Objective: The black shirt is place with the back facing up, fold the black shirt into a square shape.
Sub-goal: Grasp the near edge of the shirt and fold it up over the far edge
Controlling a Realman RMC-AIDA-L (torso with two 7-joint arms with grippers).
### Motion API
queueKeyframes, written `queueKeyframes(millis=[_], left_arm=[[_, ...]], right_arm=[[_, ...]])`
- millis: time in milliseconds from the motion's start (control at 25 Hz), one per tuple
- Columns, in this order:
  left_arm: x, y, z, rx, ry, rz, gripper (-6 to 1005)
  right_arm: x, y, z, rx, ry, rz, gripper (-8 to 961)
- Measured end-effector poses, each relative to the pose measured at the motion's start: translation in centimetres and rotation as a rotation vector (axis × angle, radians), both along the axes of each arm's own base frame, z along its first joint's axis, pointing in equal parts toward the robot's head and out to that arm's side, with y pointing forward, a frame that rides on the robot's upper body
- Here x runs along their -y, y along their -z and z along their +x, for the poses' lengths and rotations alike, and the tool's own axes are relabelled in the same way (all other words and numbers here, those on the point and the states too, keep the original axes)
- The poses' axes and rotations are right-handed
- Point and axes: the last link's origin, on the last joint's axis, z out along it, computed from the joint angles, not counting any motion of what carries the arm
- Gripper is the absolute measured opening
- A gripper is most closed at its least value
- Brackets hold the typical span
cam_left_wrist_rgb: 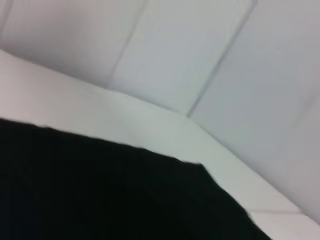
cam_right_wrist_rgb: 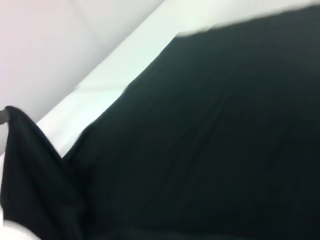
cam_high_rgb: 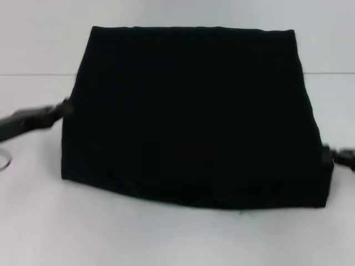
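The black shirt (cam_high_rgb: 194, 116) lies spread on the white table (cam_high_rgb: 166, 238) as a wide dark block, narrower at the far edge. My left gripper (cam_high_rgb: 62, 107) reaches in from the left and meets the shirt's left edge about halfway along. My right gripper (cam_high_rgb: 328, 156) is at the shirt's right edge near the front corner. In the right wrist view a fold of the shirt (cam_right_wrist_rgb: 30, 170) is drawn up to a peak close to the camera, as if pinched. The left wrist view shows the shirt's edge (cam_left_wrist_rgb: 100, 190) against the table.
A thin loop of the left arm's cable hangs at the far left, just below the arm. A pale wall (cam_high_rgb: 177, 11) rises behind the table. White table surface runs along the front and both sides of the shirt.
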Motion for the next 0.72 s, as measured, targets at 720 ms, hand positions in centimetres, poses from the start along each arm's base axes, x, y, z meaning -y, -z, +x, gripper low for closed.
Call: queueKeyframes(millis=[720], left_arm=[[-12.6,2.5,5.1,-0.293,-0.161,0.336,15]], right_arm=[[-14.1,4.2,-6.9,0.304,0.135,0.412,64]])
